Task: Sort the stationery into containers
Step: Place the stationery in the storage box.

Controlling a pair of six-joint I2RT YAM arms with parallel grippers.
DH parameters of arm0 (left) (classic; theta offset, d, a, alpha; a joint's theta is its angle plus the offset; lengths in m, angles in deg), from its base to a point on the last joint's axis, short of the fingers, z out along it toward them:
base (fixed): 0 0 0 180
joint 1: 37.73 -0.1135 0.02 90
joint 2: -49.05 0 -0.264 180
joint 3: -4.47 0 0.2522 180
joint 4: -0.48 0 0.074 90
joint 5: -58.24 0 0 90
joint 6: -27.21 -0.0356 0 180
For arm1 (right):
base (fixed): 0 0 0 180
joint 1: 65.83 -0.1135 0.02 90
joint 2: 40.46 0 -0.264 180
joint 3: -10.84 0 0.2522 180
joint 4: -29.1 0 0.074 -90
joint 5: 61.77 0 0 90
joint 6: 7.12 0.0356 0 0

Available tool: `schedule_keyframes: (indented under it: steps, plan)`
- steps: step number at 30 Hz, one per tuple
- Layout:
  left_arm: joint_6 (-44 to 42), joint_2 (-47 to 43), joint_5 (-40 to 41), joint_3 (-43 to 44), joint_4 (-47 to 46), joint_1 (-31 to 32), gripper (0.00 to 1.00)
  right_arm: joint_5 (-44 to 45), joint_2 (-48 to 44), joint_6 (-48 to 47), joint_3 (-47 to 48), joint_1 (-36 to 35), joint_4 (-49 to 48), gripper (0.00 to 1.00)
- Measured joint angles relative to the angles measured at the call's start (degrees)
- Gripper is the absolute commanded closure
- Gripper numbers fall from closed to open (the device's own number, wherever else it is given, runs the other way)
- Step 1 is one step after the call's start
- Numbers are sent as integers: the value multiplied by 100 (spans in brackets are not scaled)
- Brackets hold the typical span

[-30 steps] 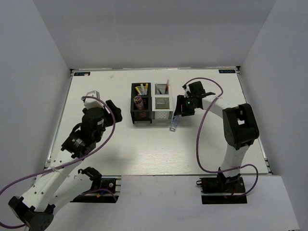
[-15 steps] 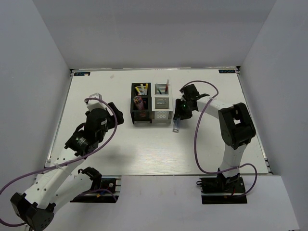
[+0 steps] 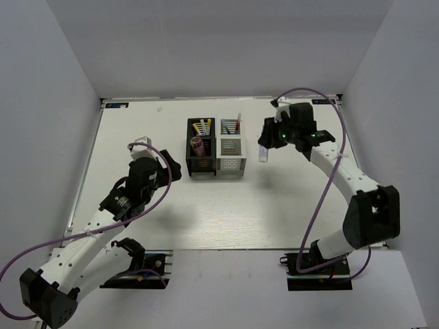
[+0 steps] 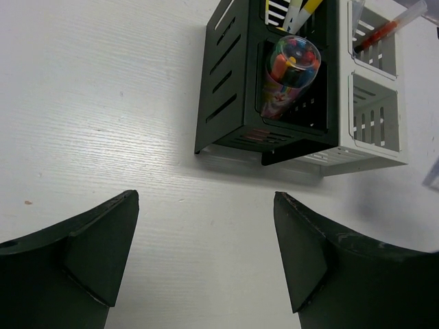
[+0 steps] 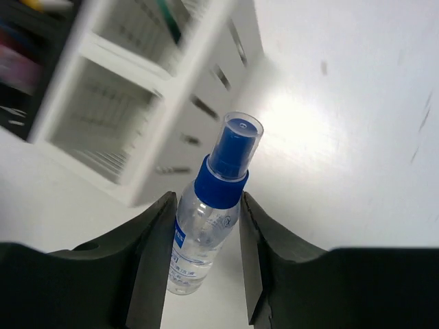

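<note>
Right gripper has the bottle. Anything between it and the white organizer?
Nothing visible. The bottle, clamped in the right gripper, hangs right of the white organizer; only bare table shows between them.

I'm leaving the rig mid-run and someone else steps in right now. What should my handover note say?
Left end effector: open, empty, hovering left of the black mesh organizer.
Right end effector: shut on the clear blue-capped spray bottle, held right of the silver-white mesh organizer.
Done: pink-and-clear cylinder and yellow pens stand in the black organizer; red pen is in the silver-white one.
Left: drop the bottle into a cell; the near silver-white cell looks free.
</note>
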Motion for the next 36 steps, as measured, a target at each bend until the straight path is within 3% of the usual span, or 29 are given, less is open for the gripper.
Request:
schedule_keyframes:
  steps: [5,15,20,21,23,24,27,32,36]
  plan:
    - [26,-4,-72,-66,-96,0,11,-811,-234,-514,431,-79,-695,100]
    - [85,-173,-87,-162,-177,0,11,-1502,1366,-675,1665,-658,-1209,100]
    - [133,-236,-103,-168,-175,0,11,-1482,1729,-756,1687,-953,-1252,74]
    - [136,-258,-103,-168,-173,0,11,-1462,1733,-769,1679,-968,-1263,62]
    - [144,-291,-103,-168,-175,0,11,-1429,1705,-817,1617,-964,-1379,51]
    - [149,-299,-103,-170,-175,0,11,-1412,1674,-852,1569,-960,-1458,39]
    - [151,-304,-138,-190,-179,0,11,-1412,1528,-898,1410,-925,-1596,30]
    - [149,-199,-210,-199,-251,0,11,-1419,1193,-984,1213,-907,-1707,30]
    - [127,-85,-229,-199,-306,0,11,-1438,1078,-1010,1193,-907,-1768,48]
